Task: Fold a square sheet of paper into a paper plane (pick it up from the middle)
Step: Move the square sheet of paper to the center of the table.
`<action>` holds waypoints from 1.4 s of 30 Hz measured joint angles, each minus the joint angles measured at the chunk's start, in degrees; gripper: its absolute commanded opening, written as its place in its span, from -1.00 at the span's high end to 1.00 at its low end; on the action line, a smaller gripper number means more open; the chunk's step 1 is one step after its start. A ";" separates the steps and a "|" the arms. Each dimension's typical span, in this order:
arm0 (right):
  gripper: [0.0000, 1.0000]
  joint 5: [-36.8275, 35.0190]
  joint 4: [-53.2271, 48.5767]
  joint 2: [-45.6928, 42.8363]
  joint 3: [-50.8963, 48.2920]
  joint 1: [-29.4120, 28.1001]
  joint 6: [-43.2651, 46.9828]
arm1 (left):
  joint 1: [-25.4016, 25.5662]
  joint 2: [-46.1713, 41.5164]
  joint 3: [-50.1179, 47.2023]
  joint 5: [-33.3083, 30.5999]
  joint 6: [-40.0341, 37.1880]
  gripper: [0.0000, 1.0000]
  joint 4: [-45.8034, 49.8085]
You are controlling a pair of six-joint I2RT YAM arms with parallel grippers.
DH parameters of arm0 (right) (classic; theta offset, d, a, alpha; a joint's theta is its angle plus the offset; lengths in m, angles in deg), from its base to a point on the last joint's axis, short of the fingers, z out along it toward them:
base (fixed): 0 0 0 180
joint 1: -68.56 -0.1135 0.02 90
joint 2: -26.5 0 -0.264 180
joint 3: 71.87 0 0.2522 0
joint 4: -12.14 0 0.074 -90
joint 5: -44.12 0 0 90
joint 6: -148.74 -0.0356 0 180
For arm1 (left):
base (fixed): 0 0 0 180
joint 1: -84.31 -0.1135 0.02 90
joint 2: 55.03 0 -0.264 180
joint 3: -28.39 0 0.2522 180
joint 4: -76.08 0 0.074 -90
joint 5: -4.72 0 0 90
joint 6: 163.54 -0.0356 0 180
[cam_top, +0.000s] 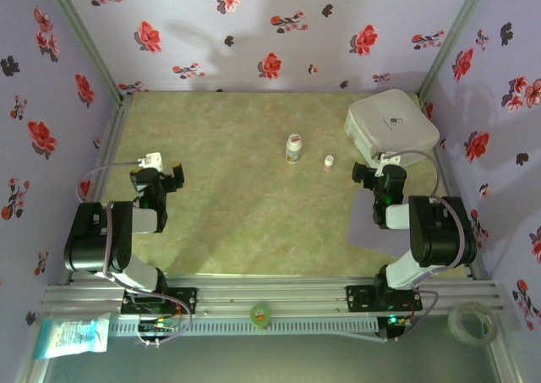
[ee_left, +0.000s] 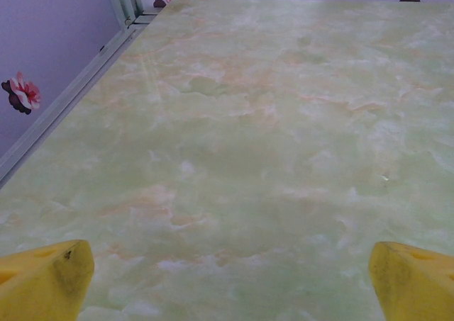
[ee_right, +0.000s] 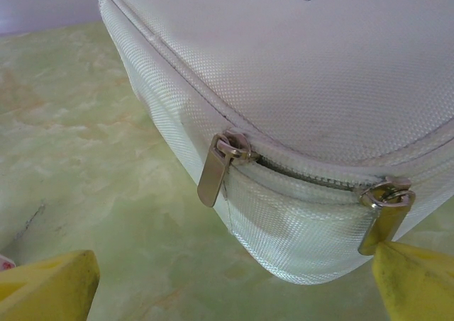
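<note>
The square sheet of paper lies flat and pale lilac at the front right of the table, partly hidden under my right arm. The paper plane is out of view. My right gripper hovers past the sheet's far edge, just short of the white zipped box. In the right wrist view its yellow fingertips stand wide apart and the gripper is open and empty, facing the box's corner. My left gripper is open over bare table at the left, holding nothing.
Two small white bottles stand mid-table, left of the box. Flowered walls close in the left, back and right sides. A tape roll and a packet lie on the front rail.
</note>
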 measured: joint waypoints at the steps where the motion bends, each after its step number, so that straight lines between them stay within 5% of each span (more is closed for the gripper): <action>1: -0.99 0.00 0.00 0.00 0.04 0.00 0.00 | 0.00 0.00 0.00 0.00 0.00 -0.99 0.00; 26: -0.99 0.90 -2.27 -1.75 0.44 0.00 0.13 | -0.07 -4.94 -1.86 2.86 -0.42 -0.99 -0.42; 32: -0.99 -0.61 -17.46 -13.57 4.26 0.00 -3.65 | -0.07 -17.57 -1.27 3.08 1.90 -0.99 9.53; 38: -0.99 -3.72 -45.46 -22.38 17.35 0.63 -16.31 | -0.28 -26.08 7.50 3.96 12.22 -0.99 29.83; 42: -0.99 0.33 -56.26 -24.35 20.26 1.42 -24.85 | -0.74 -27.69 11.45 10.54 19.30 -0.99 37.35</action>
